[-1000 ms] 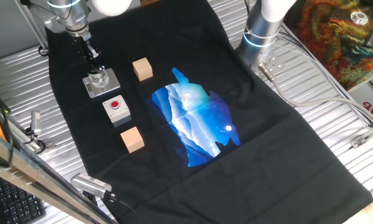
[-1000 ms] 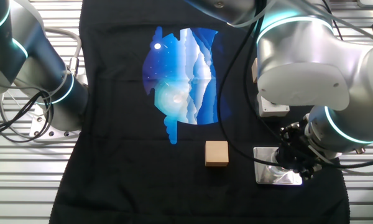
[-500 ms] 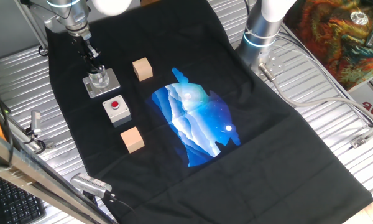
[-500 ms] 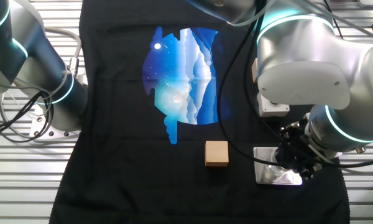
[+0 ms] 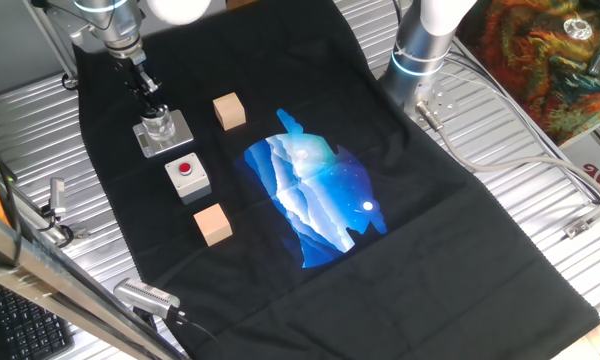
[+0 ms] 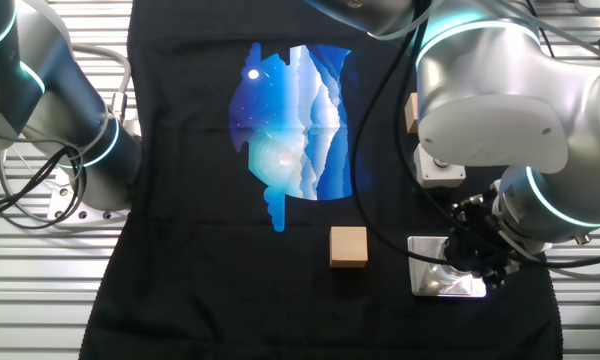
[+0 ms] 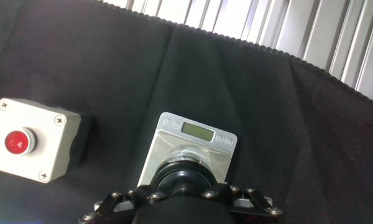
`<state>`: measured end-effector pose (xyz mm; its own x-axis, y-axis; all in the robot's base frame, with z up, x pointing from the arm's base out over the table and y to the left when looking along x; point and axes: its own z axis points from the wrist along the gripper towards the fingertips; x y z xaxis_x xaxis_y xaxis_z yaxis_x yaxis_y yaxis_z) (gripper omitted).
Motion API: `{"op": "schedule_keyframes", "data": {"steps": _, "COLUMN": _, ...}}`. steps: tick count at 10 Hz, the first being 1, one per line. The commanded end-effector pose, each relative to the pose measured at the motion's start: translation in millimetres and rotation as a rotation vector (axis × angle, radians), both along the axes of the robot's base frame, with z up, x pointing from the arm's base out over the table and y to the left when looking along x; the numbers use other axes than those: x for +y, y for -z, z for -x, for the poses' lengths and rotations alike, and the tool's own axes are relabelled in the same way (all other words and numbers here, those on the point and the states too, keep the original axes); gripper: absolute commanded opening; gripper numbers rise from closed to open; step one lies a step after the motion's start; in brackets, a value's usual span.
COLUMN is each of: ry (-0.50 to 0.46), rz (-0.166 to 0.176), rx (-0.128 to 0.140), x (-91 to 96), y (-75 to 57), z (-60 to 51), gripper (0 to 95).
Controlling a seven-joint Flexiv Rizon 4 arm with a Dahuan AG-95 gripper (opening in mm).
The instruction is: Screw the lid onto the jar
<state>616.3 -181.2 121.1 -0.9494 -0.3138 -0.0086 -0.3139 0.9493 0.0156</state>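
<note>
Only the arm's upper part shifted slightly; the tool (image 5: 152,103) stayed pinching the lid (image 7: 185,176) on the jar (image 5: 159,125), tightening probably unfinished.

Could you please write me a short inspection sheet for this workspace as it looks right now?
Surface: ribbed metal table covered by a black cloth with a blue mountain print.
Job's things: small clear-whitish jar on a grey square digital scale; small round black lid on top of the jar, within the fingers.
Clutter: grey box with a red round button; two pale wooden cubes.
Grippers: two-finger gripper directly above the jar, around the lid; the fingers appear closed on it.
Cables: grey cables along the table edge; black cable hanging over the cloth.
Surroundings: second silver arm's base, a black keyboard.
</note>
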Motion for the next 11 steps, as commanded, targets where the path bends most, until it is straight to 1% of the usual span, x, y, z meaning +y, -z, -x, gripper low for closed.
{"op": "schedule_keyframes", "data": {"steps": 1, "ry": -0.001, "rz": -0.001, "rx": -0.002, "x": 0.0, "y": 0.2, "z": 0.2, "gripper": 0.0}}
{"op": "schedule_keyframes", "data": {"steps": 7, "ry": -0.001, "rz": 0.002, "rx": 0.006, "x": 0.4, "y": 1.9, "z": -0.9, "gripper": 0.0}}
{"op": "schedule_keyframes", "data": {"steps": 9, "ry": -0.002, "rz": 0.004, "rx": 0.005, "x": 0.5, "y": 2.9, "z": -1.0, "gripper": 0.0}}
{"op": "schedule_keyframes", "data": {"steps": 11, "ry": 0.004, "rz": -0.003, "rx": 0.007, "x": 0.5, "y": 3.4, "z": -1.1, "gripper": 0.0}}
